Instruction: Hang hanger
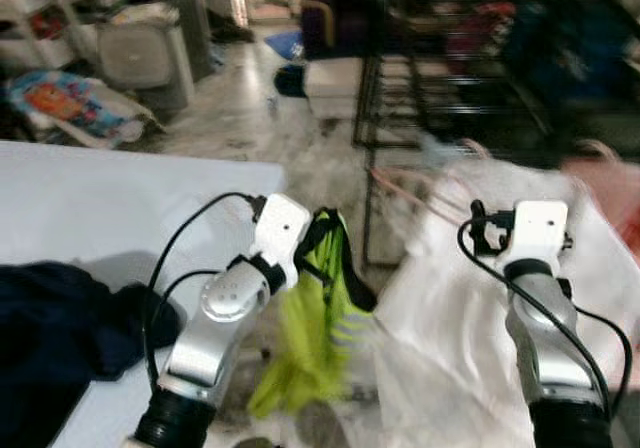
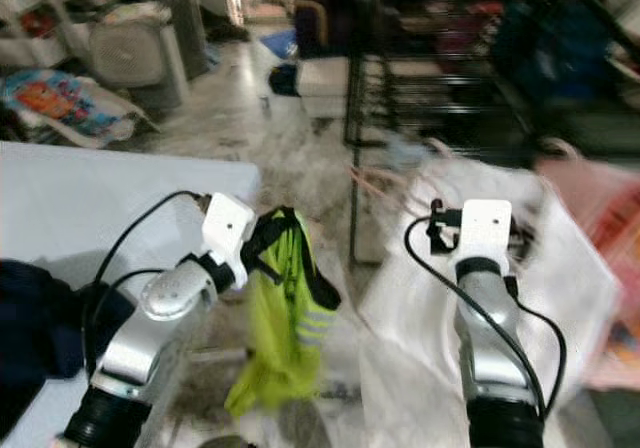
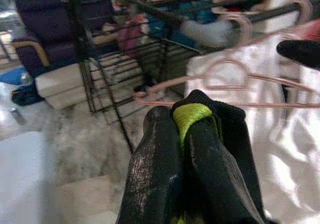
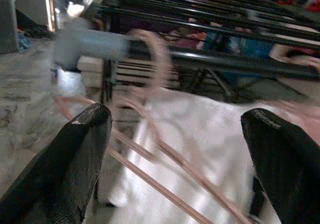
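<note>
Hanger (image 3: 235,81): pink, long axis level, hook hung on the drying rack (image 3: 165,14).
Left gripper (image 3: 187,134): clenched on a green garment (image 1: 310,338) just before the rack.
Right gripper (image 4: 175,149): fingers spread wide, nothing held, hanger between them.

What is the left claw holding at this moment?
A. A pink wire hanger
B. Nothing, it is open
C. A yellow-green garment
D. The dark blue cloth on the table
C. The left claw is shut on the yellow-green garment, a fold of which shows pinched between its black fingers in the left wrist view, while the rest hangs below the claw.
</note>
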Controlling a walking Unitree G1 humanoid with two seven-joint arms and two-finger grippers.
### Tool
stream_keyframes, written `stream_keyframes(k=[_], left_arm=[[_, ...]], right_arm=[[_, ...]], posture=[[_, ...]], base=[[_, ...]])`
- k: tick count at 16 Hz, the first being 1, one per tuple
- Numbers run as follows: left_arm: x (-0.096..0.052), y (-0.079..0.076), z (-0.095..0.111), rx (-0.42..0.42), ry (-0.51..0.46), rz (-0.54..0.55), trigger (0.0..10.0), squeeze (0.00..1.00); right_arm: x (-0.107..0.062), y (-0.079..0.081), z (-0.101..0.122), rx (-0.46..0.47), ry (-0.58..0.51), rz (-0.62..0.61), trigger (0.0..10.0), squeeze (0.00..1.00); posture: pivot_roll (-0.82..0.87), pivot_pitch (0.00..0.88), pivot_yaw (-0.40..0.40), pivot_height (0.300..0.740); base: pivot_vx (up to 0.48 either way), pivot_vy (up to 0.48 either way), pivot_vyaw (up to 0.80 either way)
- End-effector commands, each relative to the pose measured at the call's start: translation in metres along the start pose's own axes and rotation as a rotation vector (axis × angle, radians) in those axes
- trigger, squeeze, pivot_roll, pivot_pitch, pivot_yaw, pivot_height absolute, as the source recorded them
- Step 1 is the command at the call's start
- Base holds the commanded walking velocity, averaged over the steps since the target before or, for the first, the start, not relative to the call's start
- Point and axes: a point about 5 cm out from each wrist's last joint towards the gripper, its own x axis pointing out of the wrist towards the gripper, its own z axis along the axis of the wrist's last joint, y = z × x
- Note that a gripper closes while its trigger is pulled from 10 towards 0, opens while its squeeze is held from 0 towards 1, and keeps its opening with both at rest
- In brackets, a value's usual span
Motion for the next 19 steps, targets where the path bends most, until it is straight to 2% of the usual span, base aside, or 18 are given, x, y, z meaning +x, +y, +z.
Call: stream_keyframes(k=[1, 10, 12, 18, 19], left_arm=[[-0.001, 0.006, 0.010, 0.011, -0.041, 0.018, 10.0, 0.00], [-0.011, 0.009, 0.005, 0.011, -0.009, 0.025, 10.0, 0.00], [-0.017, 0.014, 0.000, 0.023, 0.020, 0.032, 10.0, 0.00], [-0.023, 0.015, -0.004, 0.041, 0.054, 0.012, 10.0, 0.00], [-0.024, 0.014, -0.005, 0.043, 0.062, 0.003, 10.0, 0.00]], right_arm=[[0.001, 0.004, 0.002, -0.012, 0.000, 0.012, 10.0, 0.00], [-0.004, -0.011, -0.008, -0.075, 0.069, 0.031, 10.0, 0.00], [-0.002, -0.020, -0.009, -0.108, 0.110, 0.090, 10.0, 0.00], [0.018, -0.045, -0.010, -0.225, 0.198, 0.261, 10.0, 0.00], [0.030, -0.049, -0.004, -0.272, 0.208, 0.324, 10.0, 0.00]], posture=[[-0.03, 0.000, 0.024, 0.740], [-0.03, 0.000, 0.023, 0.740], [-0.03, 0.000, 0.022, 0.740], [-0.02, 0.000, 0.019, 0.740], [-0.02, 0.000, 0.020, 0.740]], base=[[0.000, 0.000, 0.00], [0.000, 0.000, 0.00], [0.000, 0.000, 0.00], [0.000, 0.000, 0.00], [0.000, 0.000, 0.00]])
